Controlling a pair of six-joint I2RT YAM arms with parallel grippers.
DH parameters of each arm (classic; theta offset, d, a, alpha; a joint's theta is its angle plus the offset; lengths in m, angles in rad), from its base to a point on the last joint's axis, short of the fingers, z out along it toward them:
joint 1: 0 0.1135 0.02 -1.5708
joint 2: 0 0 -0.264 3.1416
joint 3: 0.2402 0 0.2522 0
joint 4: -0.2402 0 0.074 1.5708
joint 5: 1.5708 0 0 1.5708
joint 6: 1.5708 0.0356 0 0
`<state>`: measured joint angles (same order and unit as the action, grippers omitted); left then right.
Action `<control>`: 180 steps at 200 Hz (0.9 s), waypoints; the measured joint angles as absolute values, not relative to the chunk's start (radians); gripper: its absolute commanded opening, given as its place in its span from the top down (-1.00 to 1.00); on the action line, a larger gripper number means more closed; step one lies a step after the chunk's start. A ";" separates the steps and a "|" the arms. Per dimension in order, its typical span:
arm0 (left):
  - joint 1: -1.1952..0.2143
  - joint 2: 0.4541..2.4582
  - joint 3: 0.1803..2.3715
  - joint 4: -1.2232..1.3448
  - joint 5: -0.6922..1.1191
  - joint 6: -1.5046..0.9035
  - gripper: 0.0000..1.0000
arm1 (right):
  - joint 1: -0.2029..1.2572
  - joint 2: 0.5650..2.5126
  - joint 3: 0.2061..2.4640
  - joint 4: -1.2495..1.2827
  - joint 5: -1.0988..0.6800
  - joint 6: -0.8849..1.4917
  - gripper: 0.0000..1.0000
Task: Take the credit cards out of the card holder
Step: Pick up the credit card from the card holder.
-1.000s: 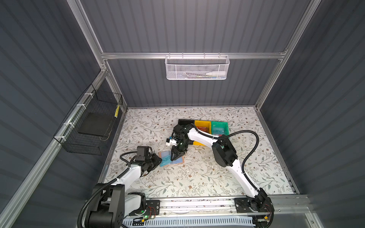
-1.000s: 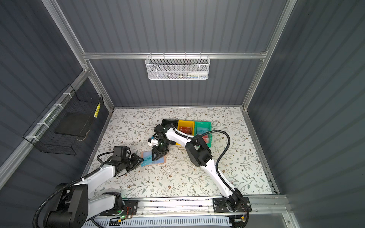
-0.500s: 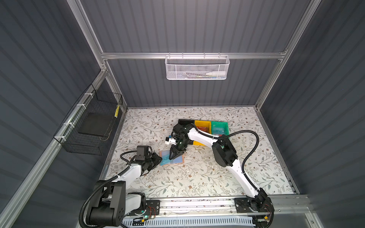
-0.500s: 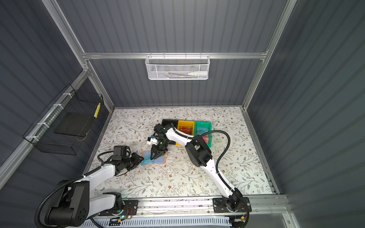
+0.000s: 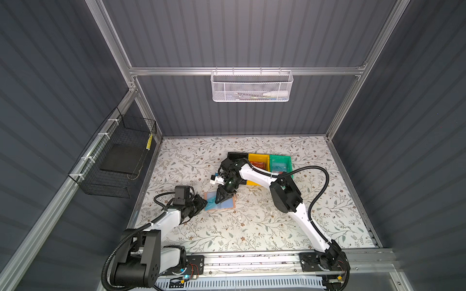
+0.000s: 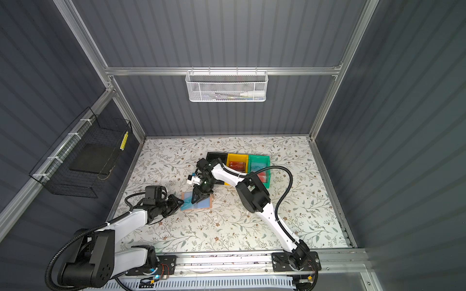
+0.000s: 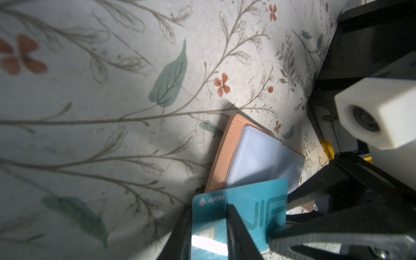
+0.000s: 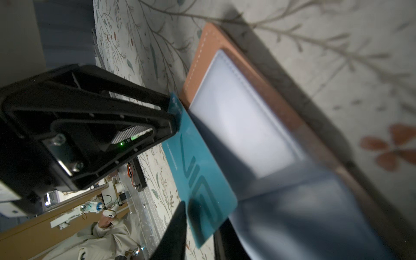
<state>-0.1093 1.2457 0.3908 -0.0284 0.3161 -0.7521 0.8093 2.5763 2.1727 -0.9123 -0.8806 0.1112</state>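
L fingers are pinched shut on one end of the teal plastic VIP card, low over the floral counter. The card's other end sits btwn the R fingers. Narrow gap, can't tell if they're clamping yet. Just past the L ones, under the R ones: tan booklet-style card holder, sleeves flopped open; card looks mostly out imo. Tip: one side pulls, slide it flat, keep the holder pinned. Beyond the R fingers, the yellow plastic bin & green plastic bin have cards in them.

Tan card holder lies open flat; teal VIP card juts past its edge.
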 measured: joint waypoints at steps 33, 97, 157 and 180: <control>-0.109 1.232 0.387 -0.036 0.315 -0.752 0.35 | 0.798 2.576 2.142 -0.899 -0.903 0.113 0.87; -0.103 1.135 0.393 -0.193 0.284 -0.752 0.14 | 0.785 2.518 2.070 -0.882 -0.942 0.097 0.96; -0.096 1.066 0.484 -0.324 0.274 -0.740 0.09 | 0.772 2.409 2.063 -0.910 -0.943 0.078 0.96; -0.096 1.064 0.499 -0.330 0.287 -0.740 0.03 | 0.756 2.338 2.031 -0.928 -0.943 0.056 0.96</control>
<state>-0.0963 1.0641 0.4988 -0.3302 0.2871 -0.7399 0.7563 2.3379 2.0312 -0.9276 -0.9428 0.0563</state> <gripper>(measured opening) 0.470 0.050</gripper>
